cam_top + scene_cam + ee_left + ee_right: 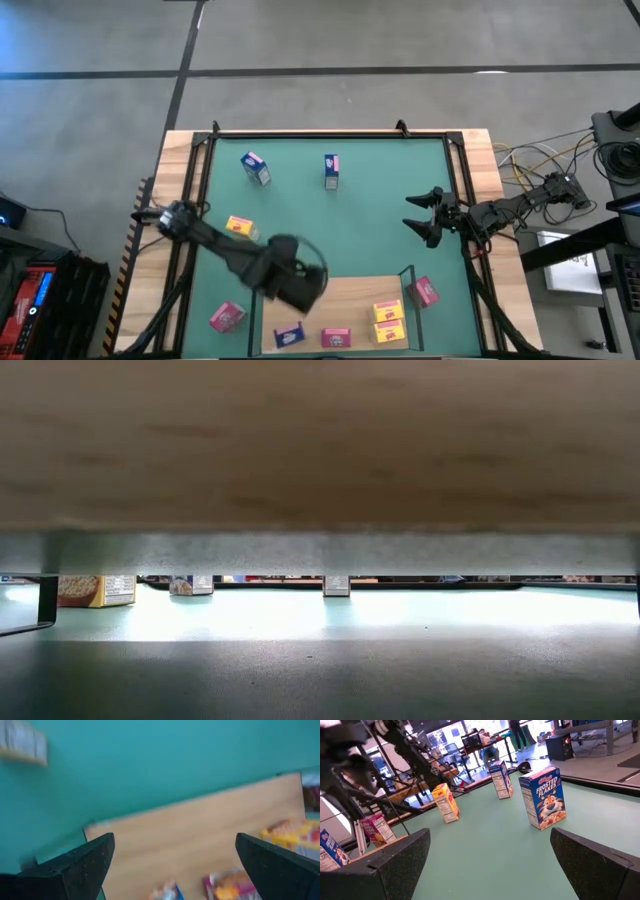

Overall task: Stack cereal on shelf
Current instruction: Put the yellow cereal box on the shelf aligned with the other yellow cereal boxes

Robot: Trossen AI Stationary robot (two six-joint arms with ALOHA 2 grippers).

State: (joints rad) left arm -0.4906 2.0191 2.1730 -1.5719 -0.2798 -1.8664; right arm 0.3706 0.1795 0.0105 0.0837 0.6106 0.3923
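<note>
Here shelf point(345, 308) flat, long axis across table, cereal point(388, 312) atop.

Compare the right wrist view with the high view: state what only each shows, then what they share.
Only the right wrist view: the print on the Frosted Flakes box and the room behind the table, with a seated person.

Only the high view: the whole green mat, the wooden shelf carrying two yellow boxes, and the right pincer from above, open over the mat.

Both: the lone yellow box standing on the mat, the left arm reaching toward the shelf, and the right pincer holding nothing.
</note>
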